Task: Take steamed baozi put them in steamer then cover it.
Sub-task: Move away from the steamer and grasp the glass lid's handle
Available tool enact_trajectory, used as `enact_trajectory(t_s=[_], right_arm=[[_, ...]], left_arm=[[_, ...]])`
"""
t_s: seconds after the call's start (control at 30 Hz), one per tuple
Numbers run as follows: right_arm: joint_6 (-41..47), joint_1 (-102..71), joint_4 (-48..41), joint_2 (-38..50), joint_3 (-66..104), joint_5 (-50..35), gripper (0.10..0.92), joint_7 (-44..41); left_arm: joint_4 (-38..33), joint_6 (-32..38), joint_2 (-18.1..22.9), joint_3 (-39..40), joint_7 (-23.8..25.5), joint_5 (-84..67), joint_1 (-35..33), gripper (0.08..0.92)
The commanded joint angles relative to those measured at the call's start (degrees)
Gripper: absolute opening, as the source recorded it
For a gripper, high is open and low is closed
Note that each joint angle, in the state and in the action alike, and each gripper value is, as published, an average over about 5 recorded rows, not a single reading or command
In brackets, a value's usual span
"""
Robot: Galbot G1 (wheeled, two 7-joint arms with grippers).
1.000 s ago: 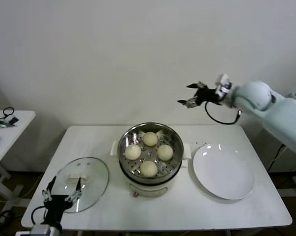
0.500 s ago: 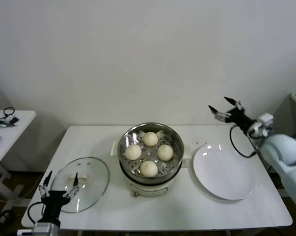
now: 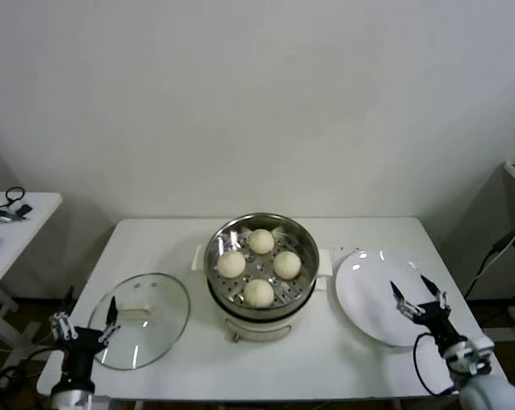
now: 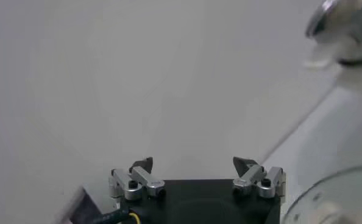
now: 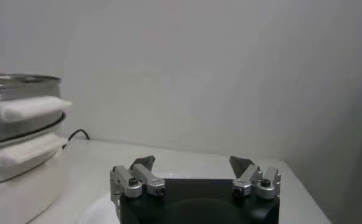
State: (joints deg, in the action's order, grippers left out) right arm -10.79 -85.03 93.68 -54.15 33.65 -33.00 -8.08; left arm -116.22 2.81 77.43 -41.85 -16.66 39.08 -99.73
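Note:
Several cream-white baozi [image 3: 260,241] lie inside the shiny steamer [image 3: 213,243] on its white pot base at the table's middle. The cover [image 3: 159,329], a glass lid with a cream bar handle, lies flat on the table to the steamer's left. My left gripper [image 3: 84,318] stands open and empty at the lid's near left edge; in the left wrist view the gripper [image 4: 192,163] holds nothing, with the lid's rim [image 4: 327,195] beside it. My right gripper [image 3: 415,290] is open and empty over the near right part of the white plate [image 3: 368,290]. The right wrist view shows that gripper [image 5: 192,162] apart from the steamer [image 5: 16,97].
A small side table [image 3: 9,222] with scissors and a green-handled tool stands at the far left. The white wall runs behind the table. The table's front edge lies just below both grippers.
The right arm has swung from high behind the steamer down to the front right, over the plate. The left gripper has drawn back leftward off the lid. Both stay open.

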Motion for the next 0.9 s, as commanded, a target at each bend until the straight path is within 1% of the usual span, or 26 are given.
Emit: enact_trajectory(t_s=[0.03, 0.17, 0.3, 0.5, 0.9], right_arm=[[-6.56, -8.15, -0.14, -7.96, 2.15, 3.02, 0.823, 1.04], [-6.51, -7.3, 0.25, -8.68, 1.68, 3.12, 0.823, 1.33], [-6.46, -6.57, 0.21, -9.04, 1.43, 3.16, 0.823, 1.64], [-6.32, -6.14, 0.06, -9.51, 1.32, 3.2, 0.823, 1.94], [-6.83, -6.97, 0.11, -10.42, 1.64, 4.2, 0.823, 1.91]], left_arm=[[17.07, 0.24, -1.89, 2.01, -12.82, 41.88, 2.75, 0.823], [23.23, -0.19, -2.5, 2.59, -14.22, 45.99, 5.04, 0.823], [26.79, -0.6, -2.47, 2.64, -14.34, 47.4, 7.36, 0.823], [29.15, -0.97, -1.9, 3.34, -13.65, 47.75, 10.38, 0.823], [31.62, -2.61, -1.57, 3.64, -10.58, 47.39, 17.7, 0.823]])
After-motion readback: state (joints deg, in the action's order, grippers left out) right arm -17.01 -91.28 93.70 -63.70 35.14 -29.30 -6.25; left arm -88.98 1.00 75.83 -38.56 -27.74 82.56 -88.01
